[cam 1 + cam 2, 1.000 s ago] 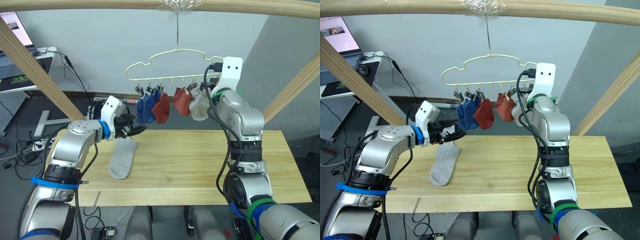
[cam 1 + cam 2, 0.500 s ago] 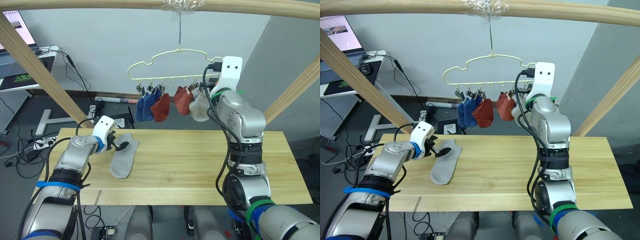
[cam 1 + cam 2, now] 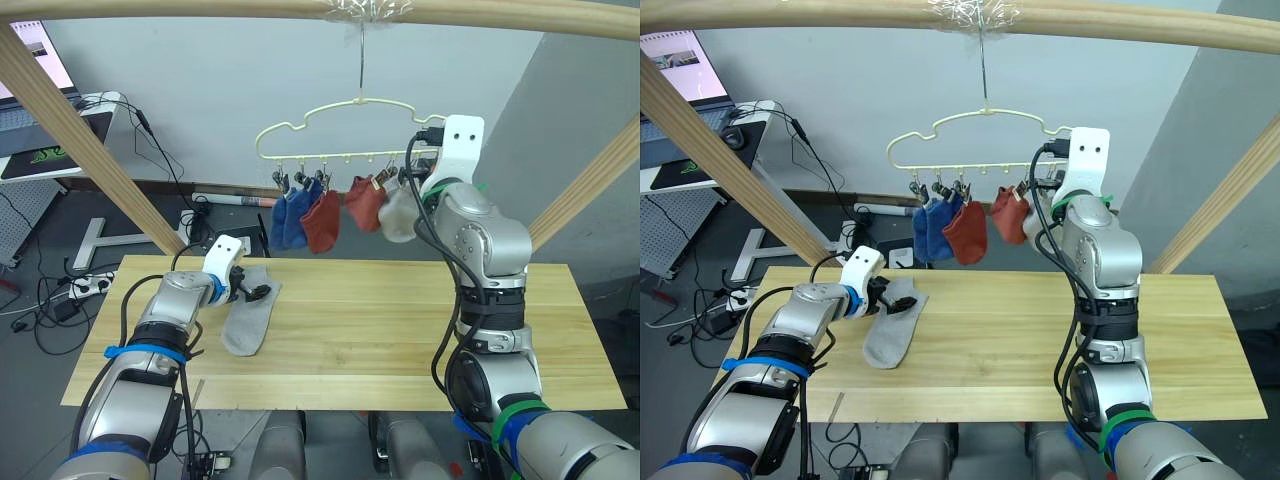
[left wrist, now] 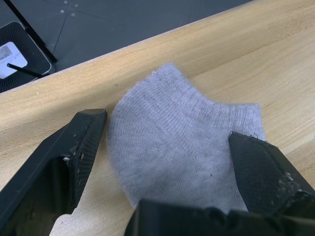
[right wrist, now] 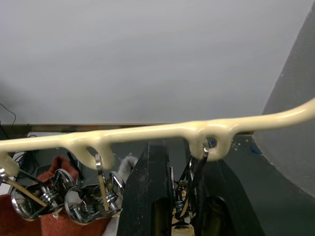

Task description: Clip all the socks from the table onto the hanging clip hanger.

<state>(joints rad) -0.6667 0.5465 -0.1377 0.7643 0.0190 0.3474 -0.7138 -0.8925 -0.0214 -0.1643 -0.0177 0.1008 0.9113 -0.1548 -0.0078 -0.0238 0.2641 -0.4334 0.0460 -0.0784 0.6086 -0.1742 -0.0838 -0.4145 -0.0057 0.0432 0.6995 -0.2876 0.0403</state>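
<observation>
My left gripper [image 4: 162, 162] is spread wide around the grey sock [image 4: 184, 147] on the table [image 4: 275, 54], right fingers [image 5: 156, 196] probably pinching a hanger clip, so closing shallow could just slip off the fabric.

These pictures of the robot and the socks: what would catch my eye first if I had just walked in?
Probably the pale-yellow clip hanger hanging from a wooden pole above the table, with blue, rust red and grey socks clipped in a row; the right hand is up at its clips. Next, the one grey sock lying flat on the table's left part, with the left hand open around its end.
</observation>
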